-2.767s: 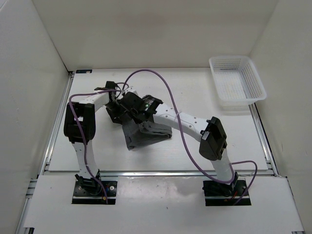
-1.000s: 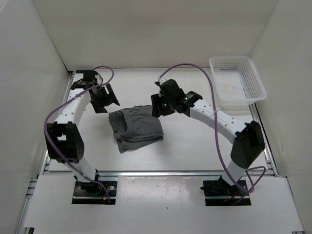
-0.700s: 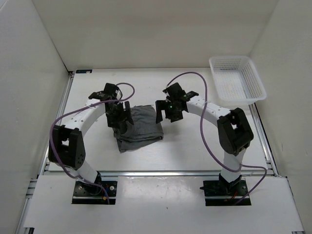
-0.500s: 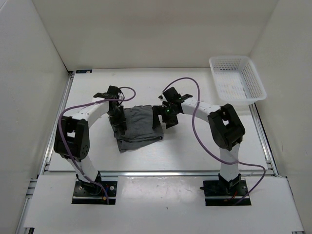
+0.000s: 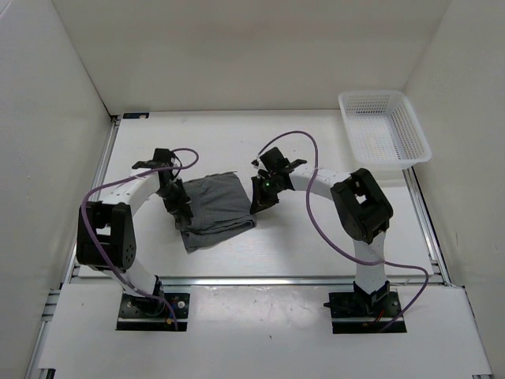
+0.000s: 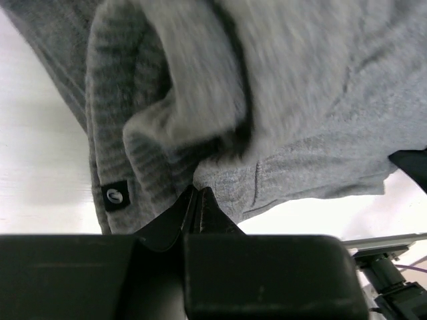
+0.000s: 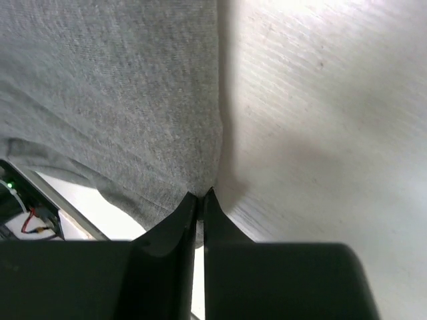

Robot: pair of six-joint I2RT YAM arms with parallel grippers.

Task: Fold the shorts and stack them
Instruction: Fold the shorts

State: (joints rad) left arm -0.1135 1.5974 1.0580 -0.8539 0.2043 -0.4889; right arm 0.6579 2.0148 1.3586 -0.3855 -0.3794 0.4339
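Both arms are now closing in on the shorts (image 5: 217, 207).
At 9 o'clock the left gripper (image 5: 180, 209) and at 3 o'clock the right gripper (image 5: 259, 196) are pinching its edges; raise both evenly.

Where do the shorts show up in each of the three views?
Top external: the shorts lie on the table, left of the picture's centre.
Left wrist: they fill most of the frame, above the fingertips.
Right wrist: they cover the left half.
Shared landmark: the white table, bare beside the fabric in every view.
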